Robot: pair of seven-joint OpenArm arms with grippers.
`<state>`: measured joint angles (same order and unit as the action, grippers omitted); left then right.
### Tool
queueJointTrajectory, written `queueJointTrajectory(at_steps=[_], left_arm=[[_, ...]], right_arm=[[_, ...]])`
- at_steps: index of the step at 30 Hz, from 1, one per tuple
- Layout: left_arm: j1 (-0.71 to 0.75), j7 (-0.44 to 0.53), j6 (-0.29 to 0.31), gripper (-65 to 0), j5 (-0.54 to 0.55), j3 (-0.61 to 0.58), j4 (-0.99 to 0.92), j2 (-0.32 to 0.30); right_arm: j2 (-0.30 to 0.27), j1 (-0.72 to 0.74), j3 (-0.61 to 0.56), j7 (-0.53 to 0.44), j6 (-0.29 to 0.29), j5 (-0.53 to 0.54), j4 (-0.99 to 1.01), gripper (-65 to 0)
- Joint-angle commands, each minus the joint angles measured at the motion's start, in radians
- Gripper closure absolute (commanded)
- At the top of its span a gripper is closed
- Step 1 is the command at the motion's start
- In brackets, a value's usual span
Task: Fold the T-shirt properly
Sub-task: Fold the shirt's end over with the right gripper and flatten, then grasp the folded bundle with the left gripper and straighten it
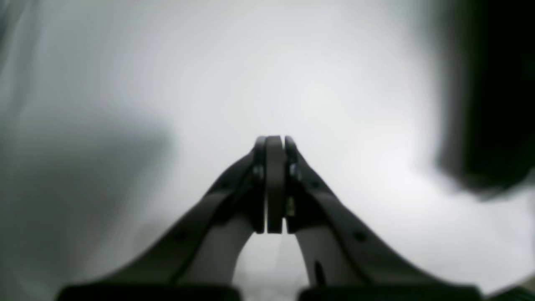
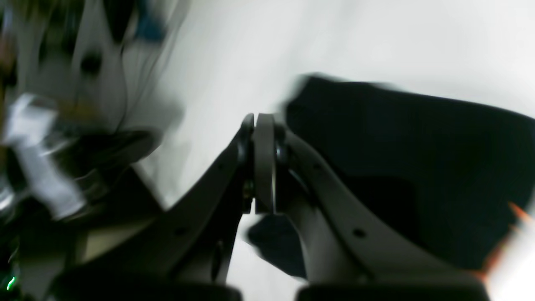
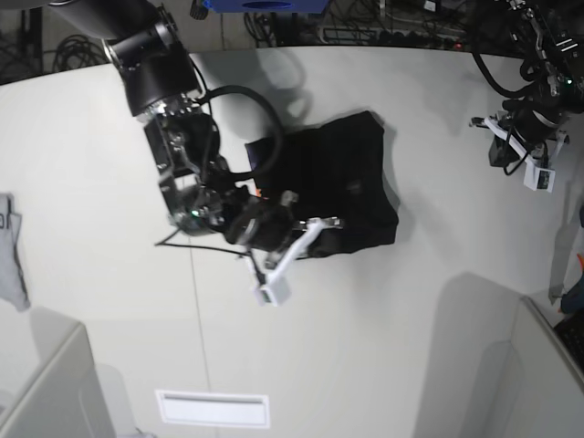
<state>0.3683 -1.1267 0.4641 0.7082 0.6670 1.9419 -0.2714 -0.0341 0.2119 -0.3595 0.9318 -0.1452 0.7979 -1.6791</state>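
The black T-shirt (image 3: 342, 178) lies in a folded bundle in the middle of the white table (image 3: 411, 319). In the right wrist view it (image 2: 409, 146) fills the right side, with an orange mark (image 2: 518, 213) at the frame's edge. My right gripper (image 2: 263, 121) is shut, with no cloth visible between the jaws, at the shirt's near left edge (image 3: 321, 222). My left gripper (image 1: 274, 140) is shut and empty above the bare table, far from the shirt at the back right (image 3: 500, 135). Both wrist views are blurred.
A small grey cloth item (image 3: 9, 251) lies at the table's left edge. A blurred dark shape (image 1: 489, 104) sits at the upper right of the left wrist view. Cables and gear (image 3: 383, 23) run along the far edge. A white label (image 3: 213, 409) lies near the front.
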Motion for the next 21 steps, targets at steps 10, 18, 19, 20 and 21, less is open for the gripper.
queueJointTrajectory(at_steps=[10, 18, 19, 20, 21], left_arm=[[-0.19, 0.01, -0.009, -63.4, 0.354, -0.218, -0.215, 0.071], [-0.299, 0.012, -0.011, -58.7, 0.178, -0.323, -0.376, 0.188], [-0.305, 0.012, -0.011, -57.8, 0.158, -0.327, -0.39, 0.192], [-0.314, 0.012, -0.011, -56.3, 0.144, -0.33, -0.401, 0.199], [-0.32, 0.009, -0.011, -53.5, 0.126, -0.33, -0.41, 0.205]], right_arm=[[-0.151, -0.111, 0.156, 0.028, 0.012, 0.018, -0.154, 0.0], [-0.208, -0.165, 0.158, 0.02, 0.012, 0.018, -0.189, 0.0], [-0.212, -0.167, 0.158, 0.02, 0.012, 0.018, -0.197, 0.0], [-0.212, -0.168, 0.158, 0.02, 0.012, 0.018, -0.201, 0.0], [-0.212, -0.173, 0.164, 0.02, 0.012, 0.018, -0.203, 0.0]])
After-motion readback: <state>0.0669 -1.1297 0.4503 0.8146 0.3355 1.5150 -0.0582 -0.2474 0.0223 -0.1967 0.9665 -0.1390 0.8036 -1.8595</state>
